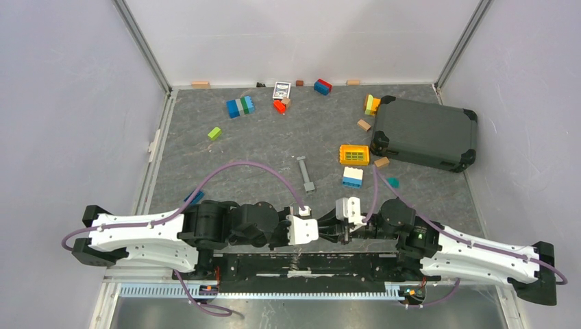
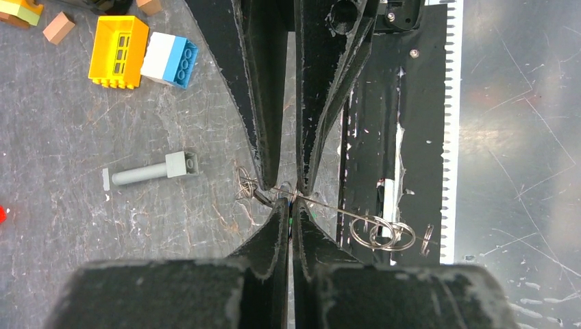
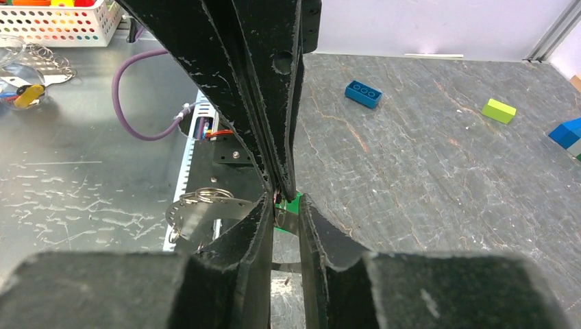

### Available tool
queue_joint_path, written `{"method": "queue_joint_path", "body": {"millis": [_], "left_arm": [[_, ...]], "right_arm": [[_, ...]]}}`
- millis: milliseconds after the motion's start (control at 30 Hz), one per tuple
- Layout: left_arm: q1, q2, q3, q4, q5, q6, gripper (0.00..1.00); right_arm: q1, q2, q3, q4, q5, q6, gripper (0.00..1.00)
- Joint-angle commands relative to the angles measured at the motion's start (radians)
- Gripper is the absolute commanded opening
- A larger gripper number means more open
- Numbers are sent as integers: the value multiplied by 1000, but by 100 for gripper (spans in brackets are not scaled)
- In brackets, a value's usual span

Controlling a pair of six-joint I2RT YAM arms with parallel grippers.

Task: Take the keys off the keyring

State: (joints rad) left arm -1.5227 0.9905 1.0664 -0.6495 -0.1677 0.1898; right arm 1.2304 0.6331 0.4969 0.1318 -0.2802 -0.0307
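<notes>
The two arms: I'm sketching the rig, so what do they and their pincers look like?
The left arm and right arm have white shells dotted with small holes, black joints and a looping purple cable each. The left pincer and right pincer have black tapered fingers, scuffed whitish.

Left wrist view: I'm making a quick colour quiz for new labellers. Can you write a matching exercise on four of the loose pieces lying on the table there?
Things:
1. grid block
2. long bar
3. studded brick
4. small cube

Colours:
A. grey
B. tan
C. yellow
D. white and blue

Pairs: 1-C, 2-A, 3-D, 4-B
</notes>
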Motion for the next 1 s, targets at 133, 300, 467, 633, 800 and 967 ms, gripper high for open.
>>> {"method": "queue_joint_path", "body": {"millis": [133,300,467,633,800,967], "left_arm": [[-3,-3,50,31,0,37,2],[-3,-2,53,31,3,36,2],[-3,-2,53,31,4,34,2],[-3,-5,50,33,2,33,2],[-4,-14,42,38,-2,22,2],[-3,-57,2,82,-9,0,15]], "right_arm": [[1,16,-1,45,-2,6,25],[1,24,0,47,-2,4,24],[1,33,0,47,-3,4,23],[2,36,1,48,8,3,1],[1,19,-6,56,35,0,0],[1,-19,-30,100,33,-6,0]]}}
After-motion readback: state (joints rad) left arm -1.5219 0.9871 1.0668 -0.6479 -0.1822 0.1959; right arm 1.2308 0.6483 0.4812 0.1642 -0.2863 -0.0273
